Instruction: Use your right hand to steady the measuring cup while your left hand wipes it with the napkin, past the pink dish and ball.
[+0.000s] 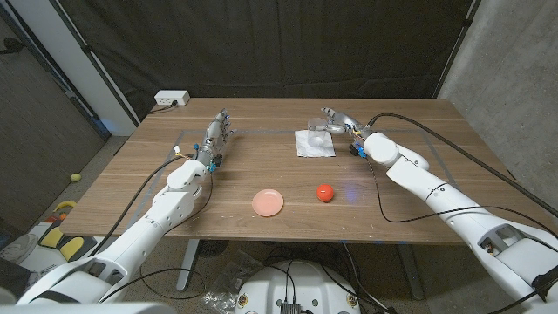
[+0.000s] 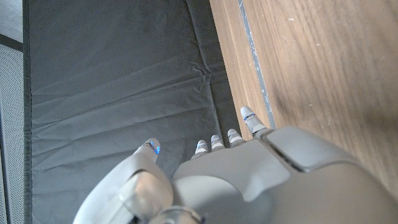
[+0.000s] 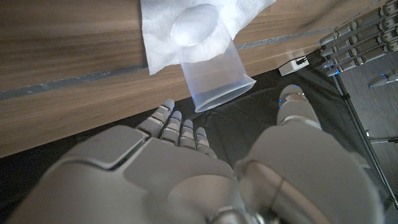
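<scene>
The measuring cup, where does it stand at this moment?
In the head view the measuring cup stands on the white napkin near the middle of the table's far side, just beside the right hand.

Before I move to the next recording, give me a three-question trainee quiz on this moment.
1. True or false: the clear plastic measuring cup stands on the white paper napkin.
2. Which lies nearer the robot's right arm: (a) the round pink dish or (b) the small red ball?
3. Fill in: the left hand, fingers spread, holds ____.

Key: 1 true; in the right wrist view the cup sits on the napkin, with the right hand open beside it. 2 b. 3 nothing; it hovers apart from the napkin above the wooden table.
</scene>
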{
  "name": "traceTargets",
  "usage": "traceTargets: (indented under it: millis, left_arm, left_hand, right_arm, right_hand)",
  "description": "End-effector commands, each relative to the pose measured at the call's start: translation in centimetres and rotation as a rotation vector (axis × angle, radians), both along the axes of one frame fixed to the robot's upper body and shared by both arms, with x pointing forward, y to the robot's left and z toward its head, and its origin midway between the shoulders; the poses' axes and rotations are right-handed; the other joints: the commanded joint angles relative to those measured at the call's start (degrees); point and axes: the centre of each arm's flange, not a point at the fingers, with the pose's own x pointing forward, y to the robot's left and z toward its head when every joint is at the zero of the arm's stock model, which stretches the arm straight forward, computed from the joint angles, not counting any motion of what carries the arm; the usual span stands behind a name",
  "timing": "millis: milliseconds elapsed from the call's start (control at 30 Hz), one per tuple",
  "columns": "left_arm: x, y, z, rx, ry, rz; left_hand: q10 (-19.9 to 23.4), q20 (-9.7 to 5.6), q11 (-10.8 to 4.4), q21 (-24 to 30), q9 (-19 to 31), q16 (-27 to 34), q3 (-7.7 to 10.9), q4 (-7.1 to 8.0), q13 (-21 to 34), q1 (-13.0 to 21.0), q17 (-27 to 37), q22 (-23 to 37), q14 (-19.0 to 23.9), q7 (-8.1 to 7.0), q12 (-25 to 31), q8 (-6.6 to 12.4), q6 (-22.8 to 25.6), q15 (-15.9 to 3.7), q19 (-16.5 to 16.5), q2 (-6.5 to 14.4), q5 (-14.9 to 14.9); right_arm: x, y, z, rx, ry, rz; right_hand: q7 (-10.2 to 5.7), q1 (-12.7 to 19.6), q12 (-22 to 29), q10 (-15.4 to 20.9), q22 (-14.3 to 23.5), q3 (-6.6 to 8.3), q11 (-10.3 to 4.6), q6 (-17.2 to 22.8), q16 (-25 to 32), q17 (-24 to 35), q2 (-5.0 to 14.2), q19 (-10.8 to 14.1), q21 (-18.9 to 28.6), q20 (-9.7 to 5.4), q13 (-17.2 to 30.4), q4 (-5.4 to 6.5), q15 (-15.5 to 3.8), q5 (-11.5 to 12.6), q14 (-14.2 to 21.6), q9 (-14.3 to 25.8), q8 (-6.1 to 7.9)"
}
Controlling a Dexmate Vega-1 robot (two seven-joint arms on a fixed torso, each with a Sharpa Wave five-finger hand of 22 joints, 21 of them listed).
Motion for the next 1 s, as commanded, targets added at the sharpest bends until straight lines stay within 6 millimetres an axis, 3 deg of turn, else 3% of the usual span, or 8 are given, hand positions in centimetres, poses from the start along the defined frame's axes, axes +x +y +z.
traceTargets:
  millis: [33,233,633,900,933,1000]
  left_arm:
    - [-0.1,0.3,-0.1,-0.004,0.002,0.007]
    - [-0.2,0.4,-0.2,-0.006,0.003,0.008]
    - [-0.2,0.4,-0.3,-0.013,0.004,0.008]
    - [-0.3,0.7,-0.5,-0.02,0.006,0.015]
    - [-0.3,0.7,-0.5,-0.02,0.007,0.017]
    - [-0.3,0.7,-0.6,-0.02,0.008,0.017]
  left_hand:
    - [-0.01,0.48,0.34,-0.09,0.29,-0.21,0.16,0.4,0.14,0.26,0.31,0.24,-1.29,-0.08,0.0,-0.01,-4.01,0.11,-3.72,0.16,-0.04]
    - [-0.01,0.54,0.4,-0.22,0.29,-0.25,0.12,0.46,0.14,0.2,0.31,0.24,-1.33,-0.07,-0.04,-0.05,-4.03,0.13,-3.7,0.21,-0.06]
    - [0.02,0.59,0.35,-0.41,0.29,-0.28,0.05,0.57,0.15,0.08,0.31,0.26,-1.33,-0.14,-0.09,-0.1,-4.06,0.14,-3.68,0.26,-0.1]
    - [-0.03,0.64,0.45,-0.52,0.3,-0.28,-0.02,0.62,0.15,0.0,0.31,0.26,-1.28,-0.11,-0.15,-0.12,-4.05,0.13,-3.62,0.26,-0.12]
    - [-0.08,0.65,0.42,-0.54,0.3,-0.28,-0.03,0.63,0.15,-0.01,0.31,0.26,-1.28,-0.13,-0.18,-0.14,-4.08,0.12,-3.63,0.25,-0.12]
    - [-0.11,0.68,0.43,-0.57,0.3,-0.29,-0.04,0.64,0.15,-0.03,0.31,0.26,-1.29,-0.09,-0.19,-0.14,-4.08,0.16,-3.61,0.25,-0.13]
  right_arm:
    - [0.3,1.3,-0.3,-0.091,-0.002,-0.019]
    - [0.4,2.2,-0.6,-0.112,-0.022,-0.03]
    - [1.1,3.7,-0.8,-0.085,-0.084,-0.121]
    - [2.0,4.7,-1.1,-0.105,-0.085,-0.15]
    - [2.0,4.8,-1.2,-0.112,-0.087,-0.155]
    - [2.0,4.8,-1.3,-0.113,-0.092,-0.168]
  right_hand:
    - [0.07,1.16,-0.19,-1.47,0.31,-0.17,-0.04,-1.29,0.07,0.2,-0.1,-0.12,-0.12,-0.48,0.09,0.1,-0.01,0.48,-0.51,0.16,-0.46]
    - [-0.19,2.12,0.03,-1.72,0.35,-0.37,-0.26,-1.74,0.39,0.23,-0.21,-0.14,-0.19,-0.33,0.13,0.13,-0.18,0.72,0.03,0.19,-0.32]
    - [-1.39,6.43,1.59,0.95,0.64,-0.58,-1.74,0.41,1.52,0.29,0.6,2.57,0.73,-1.24,0.2,0.3,-2.59,1.8,4.08,0.25,0.99]
    - [-2.74,7.86,2.72,4.04,0.96,-1.48,-2.49,3.36,2.4,0.52,0.72,4.72,1.59,0.01,0.22,1.01,-3.54,2.3,8.43,0.26,1.82]
    - [-2.99,8.11,2.86,4.49,1.04,-1.56,-2.62,3.86,2.54,0.6,0.93,5.41,1.88,-0.19,0.21,1.15,-4.2,2.41,9.17,0.25,1.92]
    - [-3.68,9.32,3.34,6.18,1.47,-1.68,-3.66,5.79,2.93,0.8,1.89,8.79,3.41,-2.37,0.19,1.45,-5.62,2.84,11.62,0.22,2.31]
